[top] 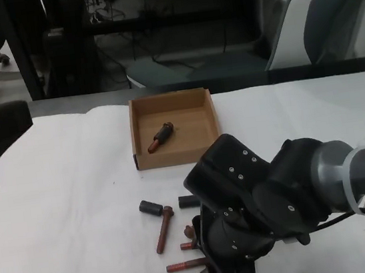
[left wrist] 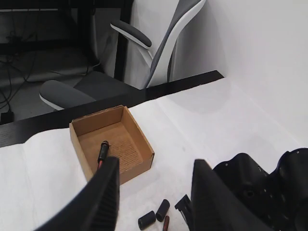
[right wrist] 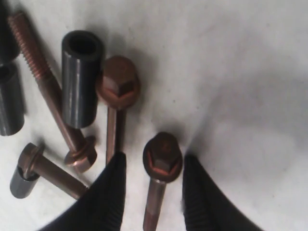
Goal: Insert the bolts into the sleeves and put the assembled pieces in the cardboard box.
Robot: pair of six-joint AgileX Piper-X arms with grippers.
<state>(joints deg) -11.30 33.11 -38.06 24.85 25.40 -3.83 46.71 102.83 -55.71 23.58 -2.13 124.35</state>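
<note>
Matte black fingers of the right gripper [right wrist: 154,159] are spread astride a copper-coloured hex-flange bolt [right wrist: 162,163] on creased white cloth [right wrist: 250,72], near a smooth black tubular sleeve [right wrist: 81,82]. The left gripper [left wrist: 156,166] is likewise parted. One sleeved bolt [top: 160,137] is seen inside the far brown cardboard box [top: 169,99].

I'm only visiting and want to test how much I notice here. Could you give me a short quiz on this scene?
1. True or false: the cardboard box already holds an assembled piece.
2. In the right wrist view, what lies within the open right pincer? A) a bolt B) a screwdriver C) nothing
3. Fill in: the left pincer, above the bench, is ____ (open or shut).
Key: 1 true; 2 A; 3 open.
</note>
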